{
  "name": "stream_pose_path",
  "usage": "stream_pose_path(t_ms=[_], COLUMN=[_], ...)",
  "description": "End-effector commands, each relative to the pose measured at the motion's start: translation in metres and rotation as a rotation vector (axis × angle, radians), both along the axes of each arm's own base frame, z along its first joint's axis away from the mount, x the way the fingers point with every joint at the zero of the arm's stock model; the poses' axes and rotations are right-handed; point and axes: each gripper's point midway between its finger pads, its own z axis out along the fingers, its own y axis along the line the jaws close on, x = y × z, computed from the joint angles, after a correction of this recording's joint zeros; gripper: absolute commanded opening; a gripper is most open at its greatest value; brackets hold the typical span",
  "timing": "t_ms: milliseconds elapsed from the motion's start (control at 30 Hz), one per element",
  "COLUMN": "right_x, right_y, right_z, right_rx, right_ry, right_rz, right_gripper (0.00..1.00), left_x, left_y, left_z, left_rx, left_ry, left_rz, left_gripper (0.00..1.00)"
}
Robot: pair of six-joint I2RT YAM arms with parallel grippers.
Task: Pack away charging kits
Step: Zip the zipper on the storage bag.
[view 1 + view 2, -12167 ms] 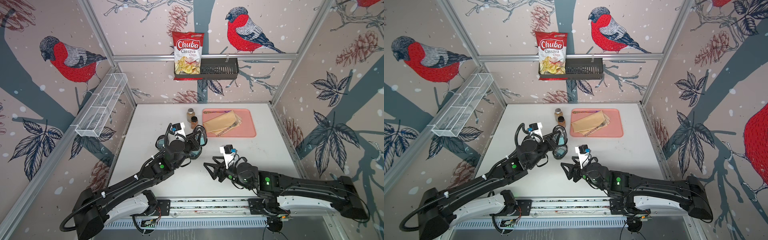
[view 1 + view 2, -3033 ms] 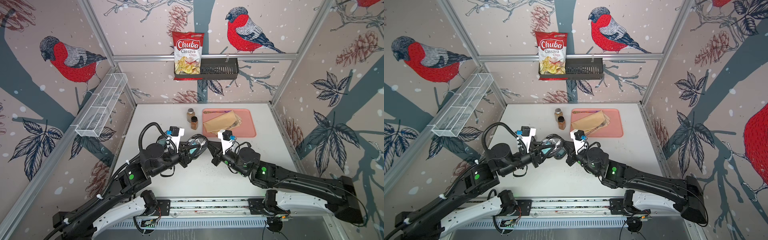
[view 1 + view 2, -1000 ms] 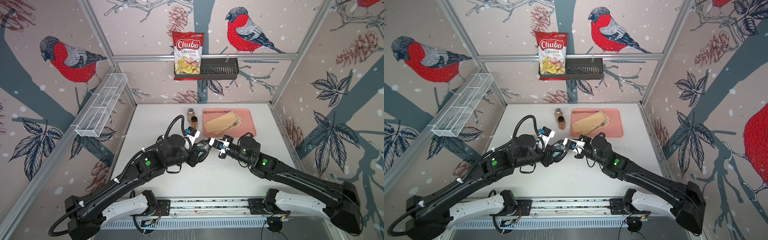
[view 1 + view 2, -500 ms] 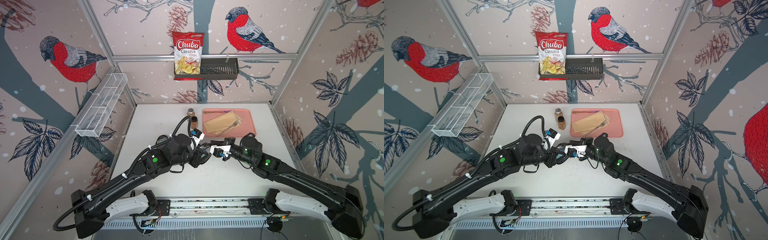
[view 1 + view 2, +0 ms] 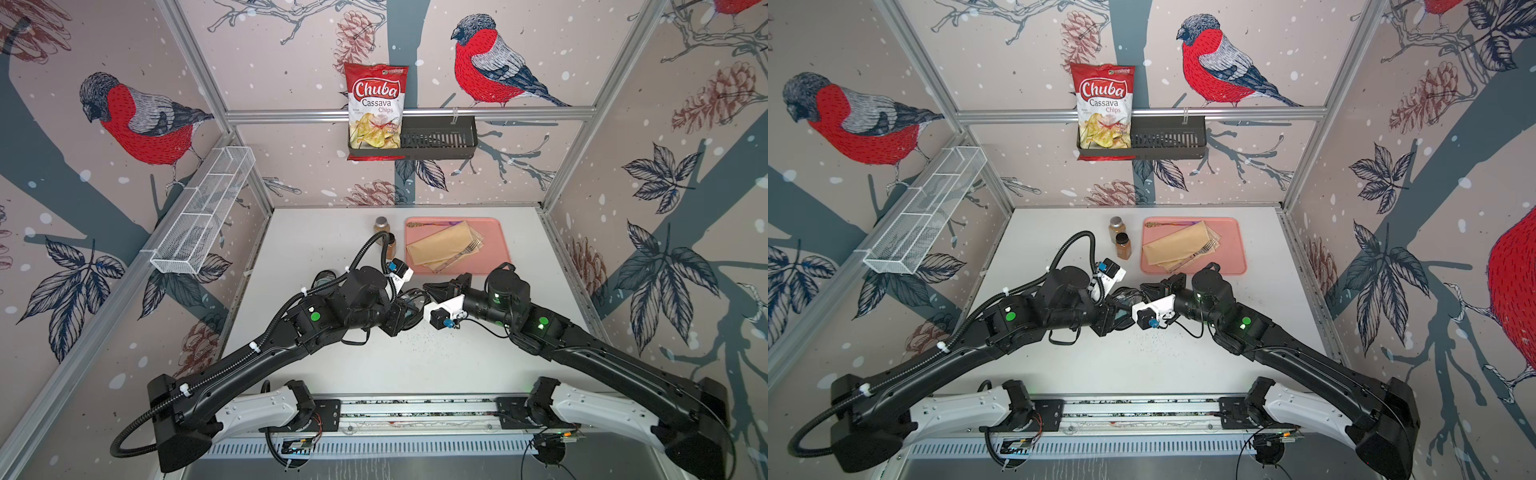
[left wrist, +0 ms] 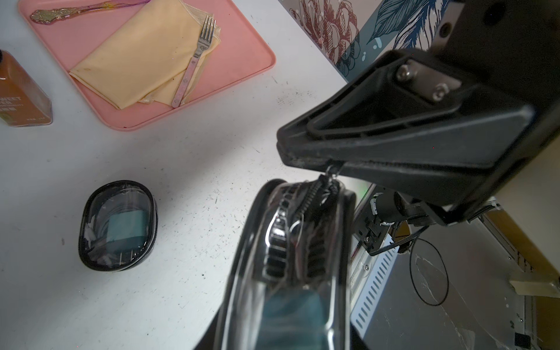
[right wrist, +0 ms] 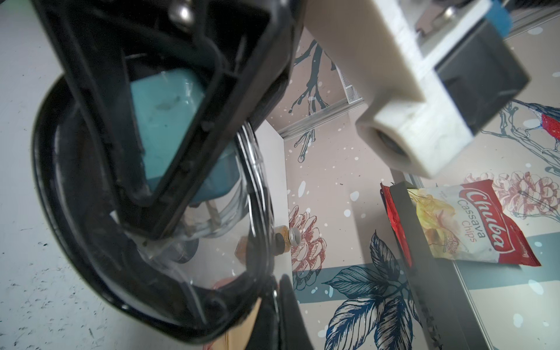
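Top views, both: left claw [image 5: 409, 307] clamped on a clear black-rimmed case [image 5: 411, 298], held over the white surface [image 5: 303, 245]; right claw [image 5: 427, 287] closed together at the case's end. Left wrist: shows right claw pinching the zip pull [image 6: 332, 171] of that case; second case [image 6: 100, 260] flat on the surface near the pink tray [image 6: 251, 57], teal charger [image 6: 125, 225] inside. Right wrist: shows a cube charger [image 7: 163, 121] with metal prongs [image 7: 215, 216] inside the held case.
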Motion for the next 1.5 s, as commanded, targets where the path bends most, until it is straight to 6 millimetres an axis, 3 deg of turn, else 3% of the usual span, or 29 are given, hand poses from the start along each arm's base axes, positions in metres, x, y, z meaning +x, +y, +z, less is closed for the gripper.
stream_pose_path(t_ms=[0,200,400,600,667,967,1167,1333,1467], right_x=[-0.009,-0.009,0.002,0.017,0.014,-0.017,-0.031,-0.014,-0.005], right_y=[0.012,0.021,0.015,0.010,0.015,0.036,0.034,0.029,0.021], right_z=[0.064,0.052,0.067,0.087,0.087,0.046,0.045,0.040,0.039], right_rx=[0.164,0.088,0.126,0.153,0.138,-0.029,-0.030,-0.020,0.044], right_ry=[-0.155,-0.184,-0.221,-0.187,-0.154,-0.235,-0.250,-0.193,-0.089], right_rz=[0.087,0.120,0.042,-0.038,-0.019,0.151,0.198,0.080,-0.008], right_gripper=[0.00,0.00,0.00,0.00,0.00,0.00,0.00,0.00,0.00], left_x=[-0.018,-0.015,-0.013,-0.016,-0.015,-0.006,-0.004,-0.002,0.002], left_y=[0.035,0.032,0.033,0.033,0.033,0.030,0.030,0.028,0.027], left_z=[-0.048,-0.049,-0.042,-0.049,-0.052,-0.046,-0.040,-0.024,0.010], left_rx=[0.232,0.253,0.241,0.273,0.283,0.304,0.300,0.244,0.121], left_ry=[0.128,0.131,0.105,0.120,0.120,0.098,0.082,0.046,-0.027], left_rz=[0.015,0.011,0.015,-0.007,-0.009,0.001,0.005,0.016,0.051], left_gripper=[0.00,0.00,0.00,0.00,0.00,0.00,0.00,0.00,0.00])
